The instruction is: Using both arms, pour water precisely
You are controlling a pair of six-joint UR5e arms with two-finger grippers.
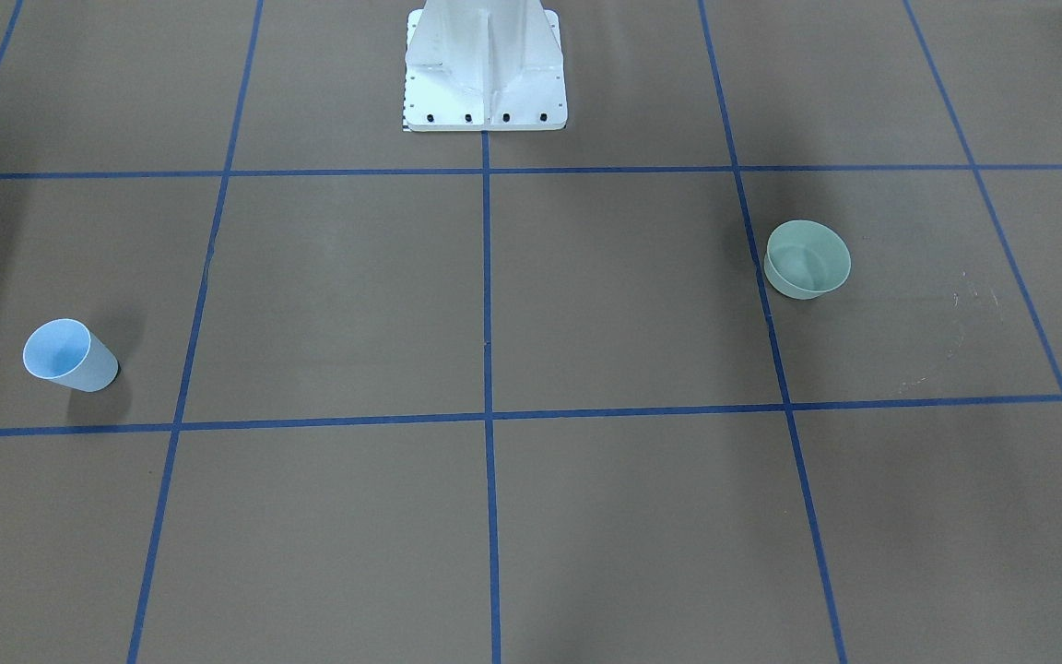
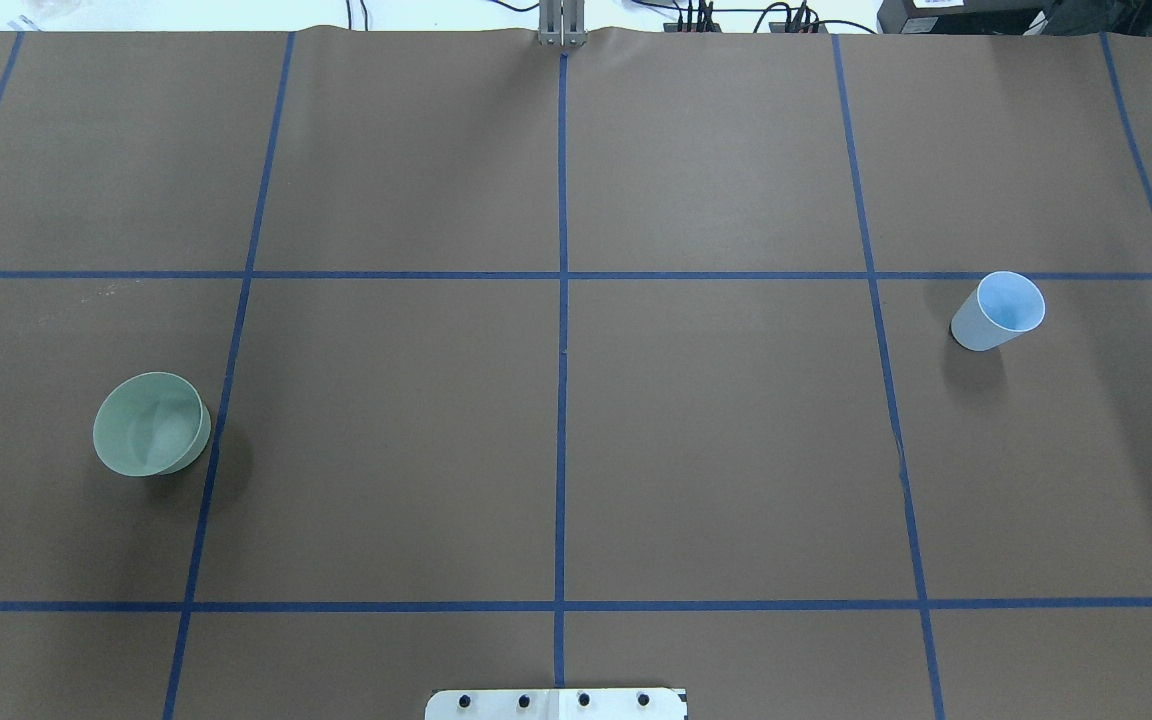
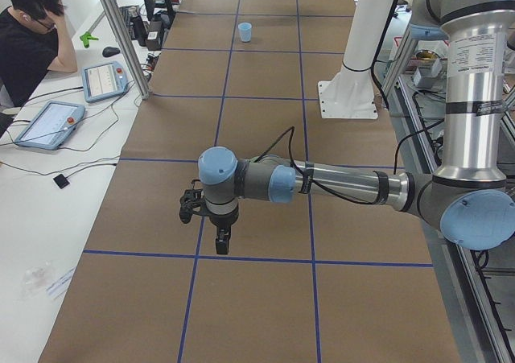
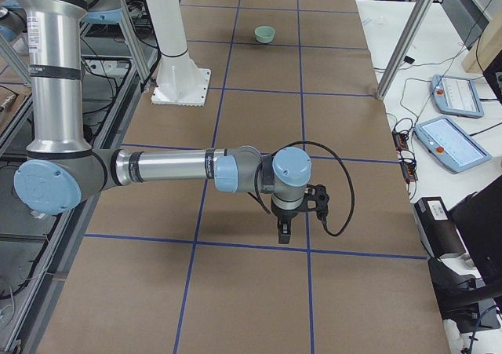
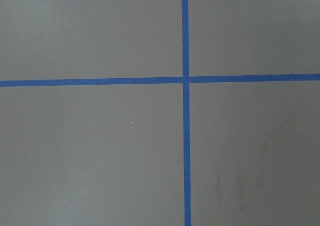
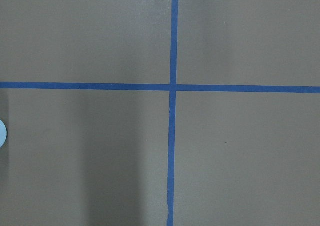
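A pale green cup (image 2: 151, 423) stands upright on the brown table, on my left side; it also shows as the green cup (image 1: 808, 259) and the far green cup (image 4: 265, 33). A light blue cup (image 2: 1001, 310) stands upright on my right side, seen again as the blue cup (image 1: 65, 353) and the distant blue cup (image 3: 245, 31). I cannot make out any water. My left gripper (image 3: 221, 238) hangs over a tape crossing at the table's left end. My right gripper (image 4: 284, 230) hangs likewise at the right end. Both point down, far from the cups; I cannot tell whether either is open or shut.
The white pedestal (image 1: 485, 69) stands bolted at the middle of the robot's edge. Blue tape lines (image 2: 562, 300) divide the brown table cover into squares. A person (image 3: 32, 41) sits at a side table with tablets (image 3: 48, 121); more tablets (image 4: 455, 142) lie beyond the other end.
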